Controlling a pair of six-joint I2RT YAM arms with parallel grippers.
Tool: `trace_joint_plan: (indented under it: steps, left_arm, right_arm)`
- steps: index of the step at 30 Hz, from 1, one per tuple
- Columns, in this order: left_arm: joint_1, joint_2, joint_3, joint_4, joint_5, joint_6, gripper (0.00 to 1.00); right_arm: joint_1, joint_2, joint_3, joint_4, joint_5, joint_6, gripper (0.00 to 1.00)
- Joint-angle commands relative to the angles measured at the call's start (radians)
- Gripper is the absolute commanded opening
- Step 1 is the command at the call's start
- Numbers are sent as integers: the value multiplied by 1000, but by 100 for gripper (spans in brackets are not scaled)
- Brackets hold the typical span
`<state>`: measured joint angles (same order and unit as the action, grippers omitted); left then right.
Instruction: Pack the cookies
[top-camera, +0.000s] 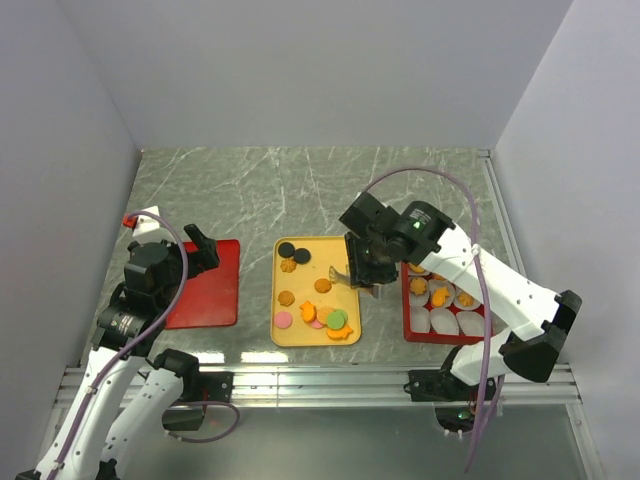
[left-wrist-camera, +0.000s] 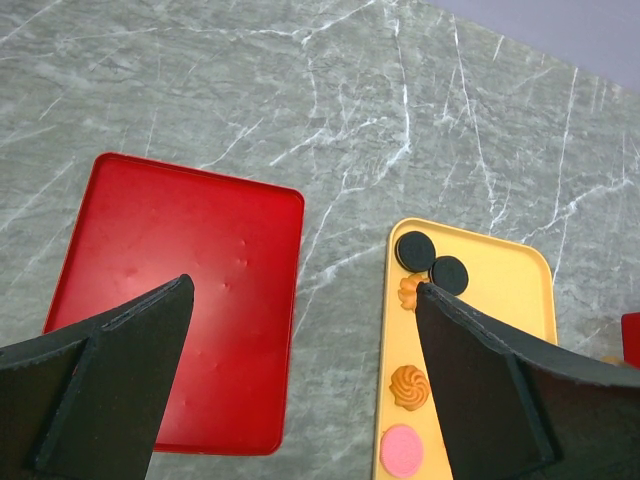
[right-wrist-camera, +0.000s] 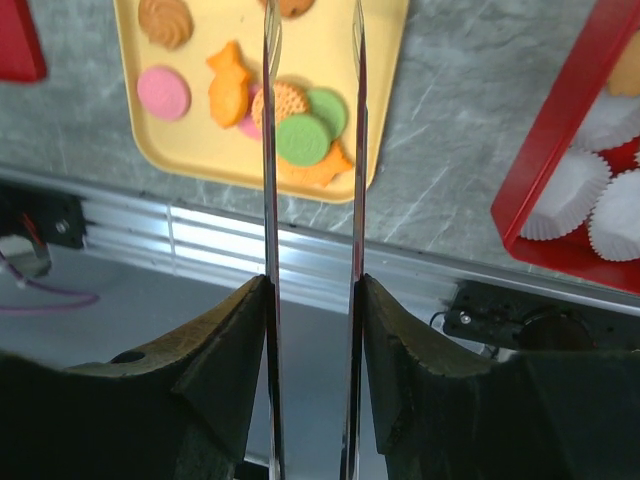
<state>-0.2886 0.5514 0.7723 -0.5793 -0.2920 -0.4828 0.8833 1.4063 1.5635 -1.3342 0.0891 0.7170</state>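
overhead, two wrist close-ups, yellow tray (top-camera: 325, 255) shared

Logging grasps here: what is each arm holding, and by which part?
The right gripper holds metal tongs by the rear of their two blades, jaws pressing from both sides. The left gripper is open, holding nothing.

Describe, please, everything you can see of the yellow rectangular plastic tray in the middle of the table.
The yellow rectangular tray looks like plastic, with rounded corners and a low raised rim. It lies flat on the grey marbled table, between a plain red tray and a red tray of white paper cups. Cookies lie on it: two black rounds at its far left corner, most clustered at its near end. Thin metal tongs in the right gripper reach over its right side.
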Motion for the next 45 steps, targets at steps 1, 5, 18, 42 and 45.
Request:
trace_joint_plan:
  steps: [1,5,18,42,45]
  left_arm:
    - [8,-10,2,41,14,15,99]
    - [11,-7,2,42,17,16,99]
    - [29,-10,2,42,24,18,99]
    - [54,-31,5,38,8,12,99]
    - [54,-38,4,38,7,10,99]
  right_arm:
    - [54,-7,-11,-14,11,15,49]
    - [111,16,-2,-3,-3,1,50]
    - [227,198,148,-26,-5,-37,52]
    - [275,342,225,-83,-20,-99,54]
    - [279,359,233,-97,-8,-103,54]
